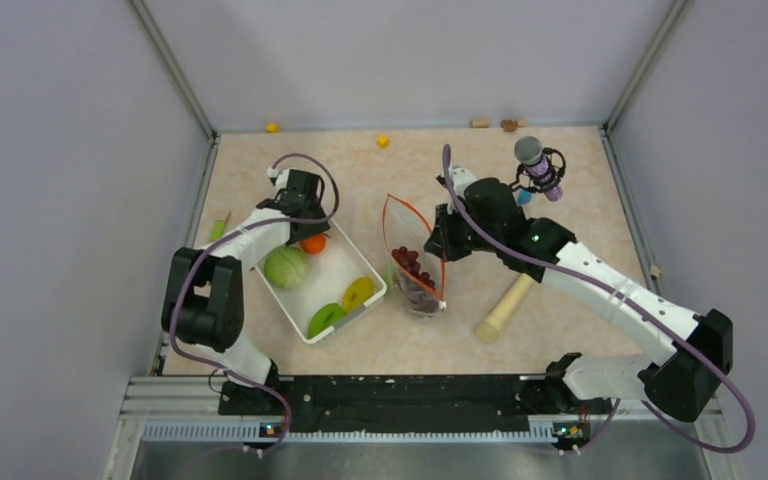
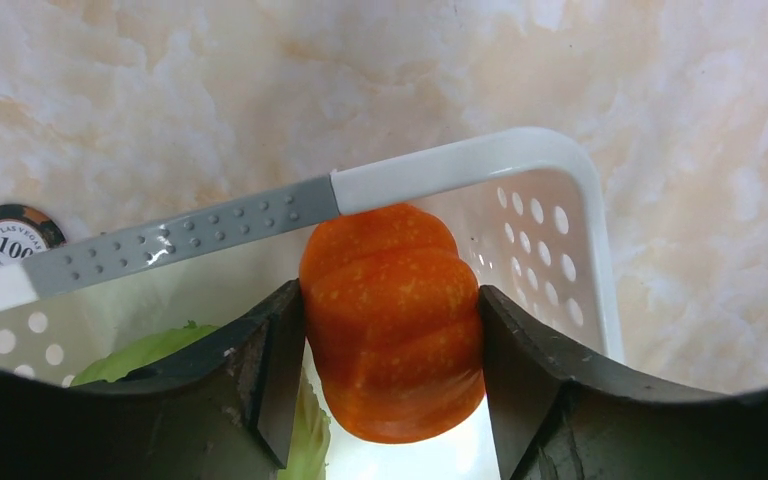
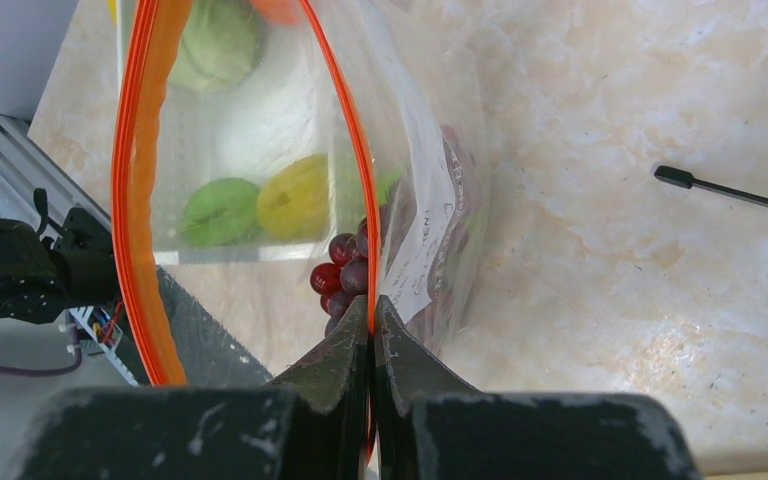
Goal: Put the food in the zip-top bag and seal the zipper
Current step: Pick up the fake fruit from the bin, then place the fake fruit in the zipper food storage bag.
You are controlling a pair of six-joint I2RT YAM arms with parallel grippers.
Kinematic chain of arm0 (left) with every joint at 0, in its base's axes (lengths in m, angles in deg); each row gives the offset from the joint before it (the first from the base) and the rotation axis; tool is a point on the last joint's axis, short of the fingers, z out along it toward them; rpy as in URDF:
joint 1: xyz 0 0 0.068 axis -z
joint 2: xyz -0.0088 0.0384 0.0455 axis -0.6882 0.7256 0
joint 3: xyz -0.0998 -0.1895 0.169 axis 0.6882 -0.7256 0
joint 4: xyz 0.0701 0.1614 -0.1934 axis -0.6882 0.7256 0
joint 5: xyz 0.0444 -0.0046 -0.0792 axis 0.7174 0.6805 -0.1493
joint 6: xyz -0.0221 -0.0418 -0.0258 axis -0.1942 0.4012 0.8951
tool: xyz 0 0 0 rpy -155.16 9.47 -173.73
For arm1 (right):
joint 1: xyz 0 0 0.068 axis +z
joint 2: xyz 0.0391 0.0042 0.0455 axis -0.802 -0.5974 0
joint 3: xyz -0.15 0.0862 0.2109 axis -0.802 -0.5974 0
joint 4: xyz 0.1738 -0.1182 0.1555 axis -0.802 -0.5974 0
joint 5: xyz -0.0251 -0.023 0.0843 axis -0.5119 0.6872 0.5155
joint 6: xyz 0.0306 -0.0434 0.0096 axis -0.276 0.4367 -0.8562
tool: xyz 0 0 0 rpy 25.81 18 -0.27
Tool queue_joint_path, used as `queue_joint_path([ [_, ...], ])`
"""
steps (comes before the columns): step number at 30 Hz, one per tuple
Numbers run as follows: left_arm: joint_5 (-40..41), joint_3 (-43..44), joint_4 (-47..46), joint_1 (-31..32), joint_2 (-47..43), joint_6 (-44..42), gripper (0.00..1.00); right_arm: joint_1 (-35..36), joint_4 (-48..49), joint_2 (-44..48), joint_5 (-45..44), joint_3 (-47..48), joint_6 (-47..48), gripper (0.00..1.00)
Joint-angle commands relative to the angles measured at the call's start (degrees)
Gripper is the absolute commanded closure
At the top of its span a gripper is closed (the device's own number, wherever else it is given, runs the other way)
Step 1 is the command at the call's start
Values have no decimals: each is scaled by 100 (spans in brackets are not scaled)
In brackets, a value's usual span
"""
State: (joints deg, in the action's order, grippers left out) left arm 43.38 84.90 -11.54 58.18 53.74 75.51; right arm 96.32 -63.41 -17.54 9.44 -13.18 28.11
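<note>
1. Black fingers (image 2: 260,370) of the left gripper (image 2: 390,292) fill the bottom of the left wrist view. They are pressed against both sides of the pumpkin (image 2: 392,340), so the gripper grasps it.
2. That pumpkin sits inside the far corner of the white slotted basket (image 2: 460,165), just below its rim. Part of a green cabbage (image 2: 140,355) shows behind the left finger.
3. Beyond the rim a poker chip (image 2: 10,235) lies on the marbled table (image 2: 660,100).
4. On the other arm, the right gripper (image 3: 372,305) is clenched, pinching the edge of the zip-top bag (image 3: 420,130) at its mouth.
5. From that pinch the red-orange zipper (image 3: 132,200) runs out in two separate strips. The mouth gapes wide and is unsealed.
6. A dark red grape bunch (image 3: 345,270) lies inside the bag, close to the pinched edge.
7. Seen from above, the bag stands on the table between the two arms, just beside the basket's right corner.
8. Also in the basket, a yellow piece (image 1: 358,293) and a light-green piece (image 1: 326,319) lie side by side at the near end, with the cabbage toward the far end beside the pumpkin.
9. A wooden rod (image 1: 505,308) lies on the table to the right of the bag, under the right arm.
</note>
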Motion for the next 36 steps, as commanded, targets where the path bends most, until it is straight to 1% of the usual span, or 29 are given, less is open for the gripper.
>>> queue_joint_path([
  [1, -234, 147, 256, -11, -12, 30, 54, 33, 97, 186, -71, 51, 77, 100],
  [5, -194, 136, 431, -15, -354, 98, 77, 39, 101, 197, -84, 52, 74, 100],
  [7, -165, 105, 502, -12, -601, 132, 94, 33, 99, 202, -97, 50, 76, 100],
  [8, -155, 75, 514, -11, -741, 164, 100, 35, 96, 201, -108, 51, 83, 100],
  [11, -300, -62, 488, -7, -1297, 192, 100, 35, 99, 179, -83, 56, 76, 100],
  [14, -657, -263, 305, -2, -1903, 127, 100, 33, 98, 185, -87, 60, 75, 100],
  [16, -1094, -381, 108, 7, -2291, 38, 100, 37, 100, 175, -94, 56, 69, 100],
  [19, -1975, -446, -203, 70, -2873, -56, 100, 37, 99, 172, -31, 69, 58, 100],
  [22, -2719, -549, -752, 363, -3485, -212, 100, 33, 99, 201, -38, 62, 57, 100],
  [25, -3302, -528, -1281, 812, -3881, -390, 100, 35, 105, 219, -51, 56, 54, 100],
  [30, -3695, -129, -1542, 1694, -4078, -725, 100, 32, 111, 278, 9, 51, 41, 100],
  [36, -4512, 268, -1591, 2391, -3536, -1246, 100, 33, 140, 292, 70, 38, 29, 100],
])
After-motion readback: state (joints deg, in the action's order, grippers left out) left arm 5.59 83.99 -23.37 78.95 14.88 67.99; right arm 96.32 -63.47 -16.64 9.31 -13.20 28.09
